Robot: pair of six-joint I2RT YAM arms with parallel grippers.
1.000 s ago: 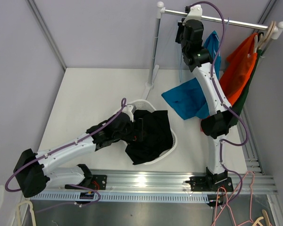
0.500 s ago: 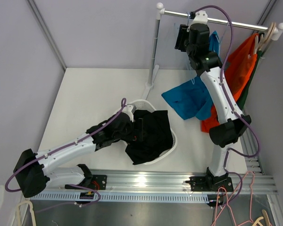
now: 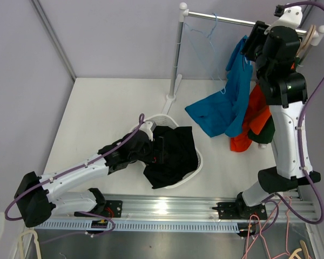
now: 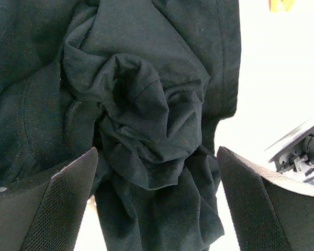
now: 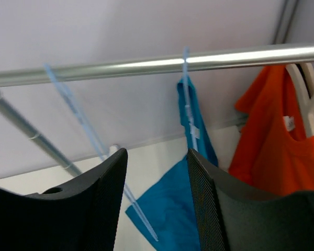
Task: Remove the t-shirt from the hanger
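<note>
A blue t-shirt (image 3: 235,94) hangs from the rail (image 3: 232,20) on a thin pale blue hanger (image 3: 208,40), its lower part spread on the table. In the right wrist view the hanger's hook (image 5: 186,68) sits on the rail (image 5: 120,65) with the blue t-shirt (image 5: 191,130) below. My right gripper (image 3: 252,40) (image 5: 156,204) is open just right of the shirt's top, holding nothing. My left gripper (image 3: 161,148) (image 4: 157,209) stands open over a crumpled black t-shirt (image 4: 146,120) in the basket.
A white basket (image 3: 197,162) holds the black t-shirt (image 3: 170,154). An orange t-shirt (image 3: 251,121) (image 5: 272,141) hangs on a cream hanger (image 5: 303,99) at the rail's right end, with dark green cloth (image 3: 262,132) beside it. The rail's upright post (image 3: 177,59) stands at the back.
My right arm has swung right along the rail, from left of the blue t-shirt to its right side, and its jaws have opened. The left arm has not moved.
</note>
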